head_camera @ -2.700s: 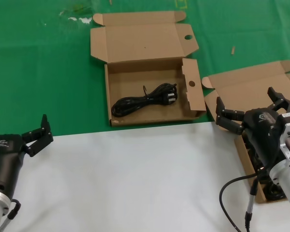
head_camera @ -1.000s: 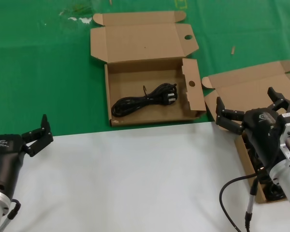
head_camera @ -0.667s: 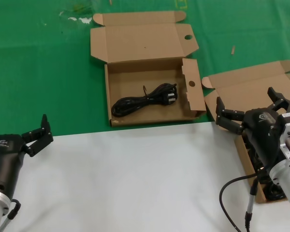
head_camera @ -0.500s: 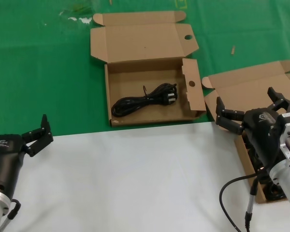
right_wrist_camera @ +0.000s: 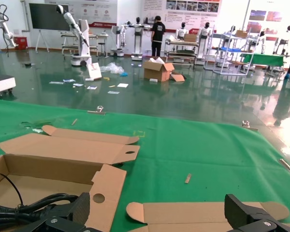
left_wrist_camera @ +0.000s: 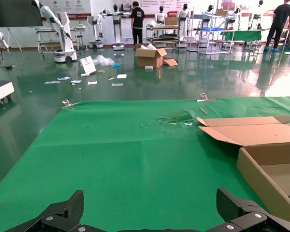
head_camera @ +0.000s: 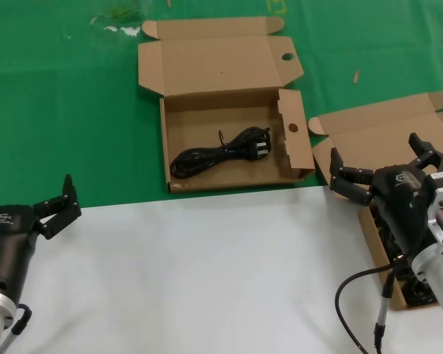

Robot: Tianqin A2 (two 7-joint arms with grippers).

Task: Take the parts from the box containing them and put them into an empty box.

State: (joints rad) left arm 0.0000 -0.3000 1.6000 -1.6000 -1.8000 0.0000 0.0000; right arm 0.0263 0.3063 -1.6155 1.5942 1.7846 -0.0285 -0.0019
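In the head view, the wide box with round holes in its flaps lies open at the back centre, and one black cord lies coiled in it. The box with the plain lid lies open at the right. My right gripper hovers open over it and hides most of its inside. Dark cords show partly beneath that arm. The right wrist view has the gripper open above the plain lid, with the holed box and its cord beside it. My left gripper waits open at the front left.
A white sheet covers the table's front half and green cloth the back. A small scrap lies on the cloth behind the right box. A black cable loops off my right arm. The left wrist view shows its gripper over bare green cloth.
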